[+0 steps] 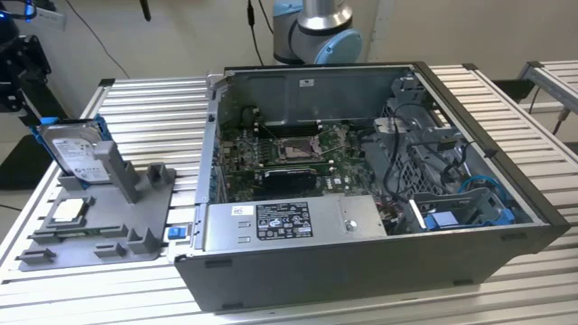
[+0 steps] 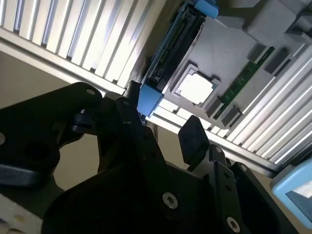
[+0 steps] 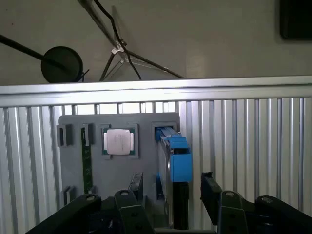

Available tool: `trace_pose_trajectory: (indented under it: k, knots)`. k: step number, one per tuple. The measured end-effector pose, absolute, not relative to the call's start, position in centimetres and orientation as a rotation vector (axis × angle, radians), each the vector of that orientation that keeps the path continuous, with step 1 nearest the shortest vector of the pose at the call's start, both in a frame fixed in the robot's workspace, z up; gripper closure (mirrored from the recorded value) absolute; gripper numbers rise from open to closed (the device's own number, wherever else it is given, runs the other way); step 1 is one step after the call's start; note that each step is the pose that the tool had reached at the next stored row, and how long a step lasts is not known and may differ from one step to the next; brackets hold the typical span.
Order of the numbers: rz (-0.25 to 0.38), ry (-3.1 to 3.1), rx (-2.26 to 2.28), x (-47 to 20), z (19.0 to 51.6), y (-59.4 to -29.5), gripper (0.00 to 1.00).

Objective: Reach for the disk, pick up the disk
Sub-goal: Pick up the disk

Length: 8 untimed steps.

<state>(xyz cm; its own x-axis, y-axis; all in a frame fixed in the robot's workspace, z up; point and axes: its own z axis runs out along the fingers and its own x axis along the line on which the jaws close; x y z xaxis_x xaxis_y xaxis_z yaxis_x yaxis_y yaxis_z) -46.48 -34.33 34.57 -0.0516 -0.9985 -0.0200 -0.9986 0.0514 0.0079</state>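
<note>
Ribbed aluminium table (image 3: 243, 136) underlies everything. In both wrist views the gripper (image 3: 165, 192) has its jaws wide apart, flanking the upright disk (image 3: 178, 151) and clamping nothing. Beyond lies a silver chip (image 3: 118, 141) in the grey fixture (image 3: 73, 165). The exterior view adds an open computer case (image 1: 361, 271).

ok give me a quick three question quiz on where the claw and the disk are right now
1. True or false: the disk stands on edge in the grey fixture.
2. Pick one. In the first wrist view the claw is: A) shut on the disk; B) open, with a finger to each side of the disk; C) shut on nothing.
3. Short answer: what small part lies flat in the fixture beside the disk?

Key
1. True.
2. B.
3. The square silver chip.
</note>
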Motion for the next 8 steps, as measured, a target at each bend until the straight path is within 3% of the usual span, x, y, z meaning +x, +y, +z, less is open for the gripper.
trace_pose_trajectory:
  k: [8]
  knots:
    - [0.031,2.246,-2.183,-46.9,33.4,-33.6,0.00]
